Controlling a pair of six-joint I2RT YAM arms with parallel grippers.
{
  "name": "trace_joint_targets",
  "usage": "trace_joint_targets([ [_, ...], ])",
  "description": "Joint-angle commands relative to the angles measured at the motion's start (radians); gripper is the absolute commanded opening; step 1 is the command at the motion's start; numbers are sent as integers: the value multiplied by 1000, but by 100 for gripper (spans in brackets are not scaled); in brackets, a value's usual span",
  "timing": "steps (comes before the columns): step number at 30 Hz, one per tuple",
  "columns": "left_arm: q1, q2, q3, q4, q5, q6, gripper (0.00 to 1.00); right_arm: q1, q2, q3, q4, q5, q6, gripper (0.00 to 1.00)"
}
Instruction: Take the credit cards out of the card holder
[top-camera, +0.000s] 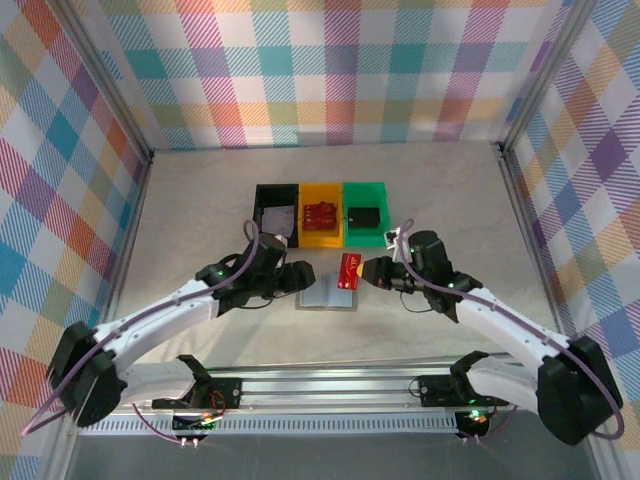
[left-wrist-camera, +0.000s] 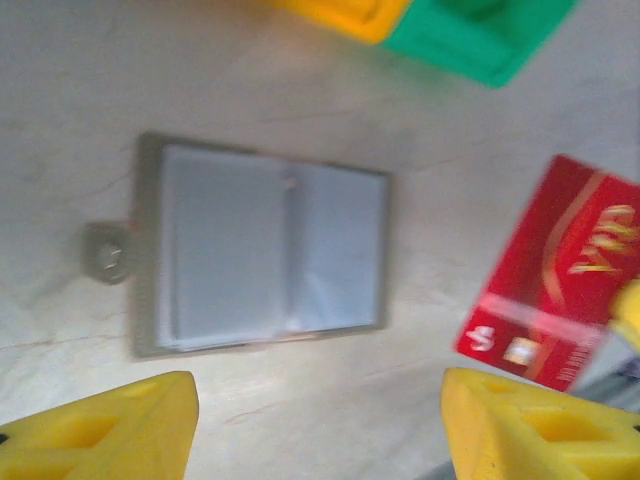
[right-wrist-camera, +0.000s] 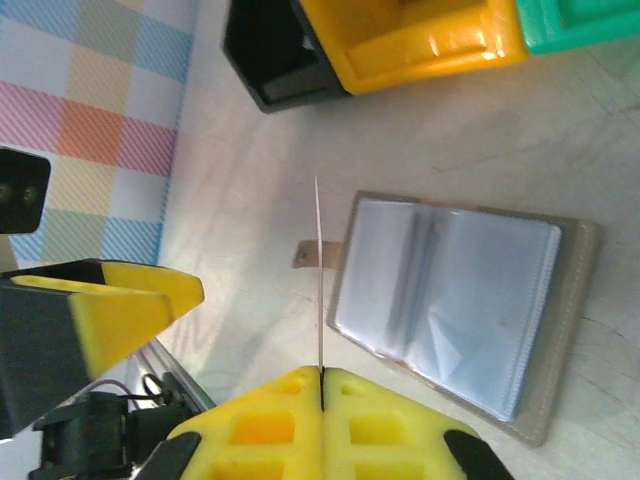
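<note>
Top external, left side: the left end effector (top-camera: 290, 278) has its jaws apart and empty, just left of the card holder (top-camera: 328, 293).
Holder: it lies open and flat on the table (top-camera: 200, 200) between both end effectors. It has a grey fabric border and glossy clear sleeves, and its long axis runs from one end effector to the other.
Pulled card: the red credit card (top-camera: 350, 270) is thin, stiff plastic, out of the sleeves, by the holder's far right corner.
Right side: the right end effector (top-camera: 372, 272) is clamped on that card's edge.
Next reach: the free left end effector is best placed. Whether a second card remains cannot be told.
</note>
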Motion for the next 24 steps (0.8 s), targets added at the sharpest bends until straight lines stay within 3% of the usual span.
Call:
trace_joint_targets([
  [1, 1, -66, -63, 117, 55, -54, 67, -6, -84, -29, 87, 13, 44, 0],
  [6, -35, -125, -149, 345, 86, -153, 68, -5, -186, -59, 113, 50, 90, 0],
  [12, -131, -119, -167, 527, 18, -186, 69, -6, -248, -100, 198, 76, 181, 0],
  [24, -243, -28, -183, 747, -90, -191, 69, -6, -271, -123, 293, 84, 276, 0],
])
